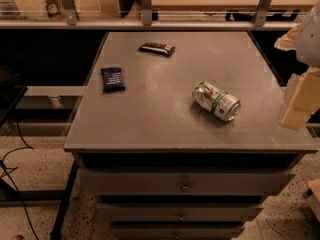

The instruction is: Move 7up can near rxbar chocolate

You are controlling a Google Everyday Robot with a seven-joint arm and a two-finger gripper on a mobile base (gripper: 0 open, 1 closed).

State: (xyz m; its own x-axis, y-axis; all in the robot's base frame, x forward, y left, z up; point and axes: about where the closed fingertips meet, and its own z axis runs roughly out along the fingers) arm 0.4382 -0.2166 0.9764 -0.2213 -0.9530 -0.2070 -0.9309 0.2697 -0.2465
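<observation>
The 7up can (216, 100) lies on its side on the grey table top (165, 124), right of centre, its silver end facing the front right. The rxbar chocolate (157, 48), a slim dark bar with a pale patch at its right end, lies at the far middle of the table. My gripper (299, 101) hangs at the right edge of the view, over the table's right edge, to the right of the can and apart from it. It holds nothing that I can see.
A wider dark blue packet (113, 79) with white text lies at the table's left side. Drawers (185, 184) sit below the table top. A rail and shelf (145, 14) run behind. Cables (12, 169) trail on the floor at left.
</observation>
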